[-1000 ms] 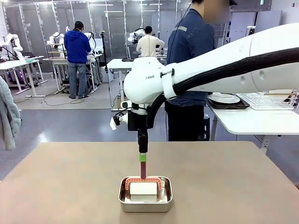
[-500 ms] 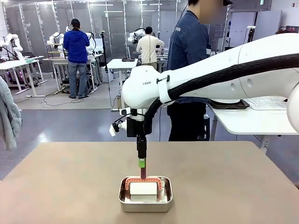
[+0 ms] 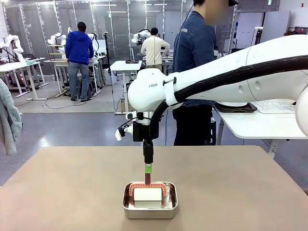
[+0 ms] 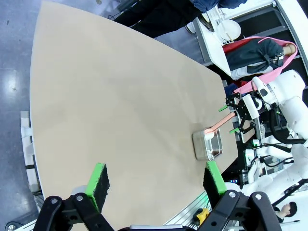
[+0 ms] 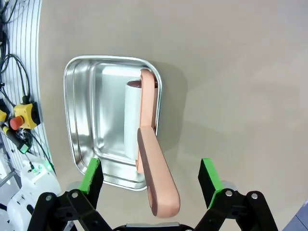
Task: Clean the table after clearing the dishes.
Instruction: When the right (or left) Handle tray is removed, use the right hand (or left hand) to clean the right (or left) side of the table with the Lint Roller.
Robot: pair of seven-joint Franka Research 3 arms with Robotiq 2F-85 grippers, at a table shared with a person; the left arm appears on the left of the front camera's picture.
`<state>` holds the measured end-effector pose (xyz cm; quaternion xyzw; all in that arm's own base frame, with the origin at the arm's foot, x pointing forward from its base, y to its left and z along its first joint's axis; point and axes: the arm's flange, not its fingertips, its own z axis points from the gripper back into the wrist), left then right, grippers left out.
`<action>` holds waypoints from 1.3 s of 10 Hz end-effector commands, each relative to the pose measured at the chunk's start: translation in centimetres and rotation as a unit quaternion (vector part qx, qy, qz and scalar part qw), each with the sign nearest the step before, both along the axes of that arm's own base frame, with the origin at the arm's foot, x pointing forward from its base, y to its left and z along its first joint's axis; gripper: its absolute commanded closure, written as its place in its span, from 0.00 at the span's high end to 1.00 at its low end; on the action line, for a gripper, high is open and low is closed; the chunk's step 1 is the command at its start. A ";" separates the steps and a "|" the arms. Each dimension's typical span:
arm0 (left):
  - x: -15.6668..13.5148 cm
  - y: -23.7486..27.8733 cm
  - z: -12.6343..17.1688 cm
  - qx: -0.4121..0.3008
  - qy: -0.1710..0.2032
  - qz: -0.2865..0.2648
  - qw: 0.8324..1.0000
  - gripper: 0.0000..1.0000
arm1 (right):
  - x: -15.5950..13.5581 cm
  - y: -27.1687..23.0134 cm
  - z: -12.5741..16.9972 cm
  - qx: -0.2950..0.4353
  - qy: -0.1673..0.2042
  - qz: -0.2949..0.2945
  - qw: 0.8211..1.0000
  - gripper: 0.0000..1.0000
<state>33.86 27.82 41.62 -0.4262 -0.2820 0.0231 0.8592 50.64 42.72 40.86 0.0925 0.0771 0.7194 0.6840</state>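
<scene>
Evidently the clearing is done and the cleaning is only starting. In the front view the beige table (image 3: pixel 72 187) is bare except for a small steel pan (image 3: pixel 149 214) near its robot-side edge. The dishes (image 3: pixel 235 105), as far as one dark tray shows, sit on the white side table (image 3: pixel 260 126) behind, beside the standing person (image 3: pixel 195 72). The right gripper (image 3: pixel 147 172) hangs straight down over the pan, its fingers seen edge-on around the upright pink handle (image 3: pixel 147 180) of a white roller (image 3: pixel 147 195). From the left wrist, the left gripper (image 4: pixel 155 175) is high above the table and well away from the pan (image 4: pixel 208 146), its jaws spread wide with nothing between them. From the right wrist, the green pads (image 5: pixel 91 179) stand clear on either side of the handle (image 5: pixel 153 163). They straddle it without touching, so nothing is gripped yet. The step in hand looks like fetching the roller. The next move likely calls for a slight descent and closing squarely on the handle, then lifting without catching the pan rim.
</scene>
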 end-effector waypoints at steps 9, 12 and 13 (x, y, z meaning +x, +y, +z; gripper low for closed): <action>-0.3 0.0 0.1 0.005 -0.004 0.006 1.000 1.00 | -0.5 -0.3 -0.7 0.019 0.010 0.004 1.000 0.05; -0.3 0.0 0.1 0.005 -0.004 0.006 1.000 1.00 | -0.6 -0.3 -0.3 0.018 0.006 0.001 1.000 0.00; -0.3 0.0 0.1 0.005 -0.004 0.006 1.000 1.00 | -1.0 -0.5 0.3 0.016 0.003 -0.002 1.000 0.00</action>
